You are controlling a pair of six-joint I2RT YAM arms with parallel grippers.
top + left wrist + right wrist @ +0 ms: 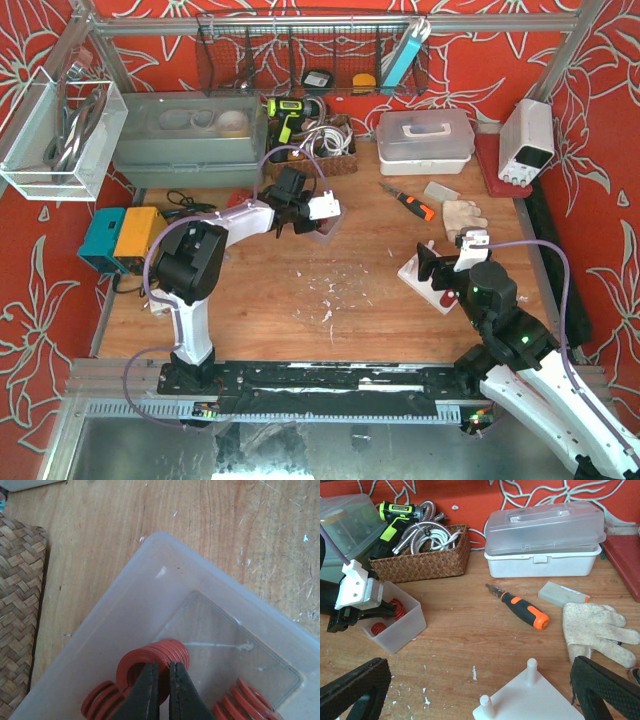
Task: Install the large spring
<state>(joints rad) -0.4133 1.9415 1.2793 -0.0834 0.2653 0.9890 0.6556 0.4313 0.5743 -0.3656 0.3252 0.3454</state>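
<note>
The large spring (150, 656), a red coil of flat wire, lies in the translucent bin (150, 575) at the back middle of the counter (125, 510), among other red springs (97, 700). It is judged stiff, dense and smooth, so it may roll or slip. Hold is best taken across the coil body rather than on one end turn. The left end effector (163, 670) is narrow, its fingers nearly together at the spring's near end coil; whether the coil is truly pinched cannot be told. The left arm is stretched far, with the wrist dipped into the bin. The right end effector (480, 692) is spread wide over the white peg fixture (530, 702).
</note>
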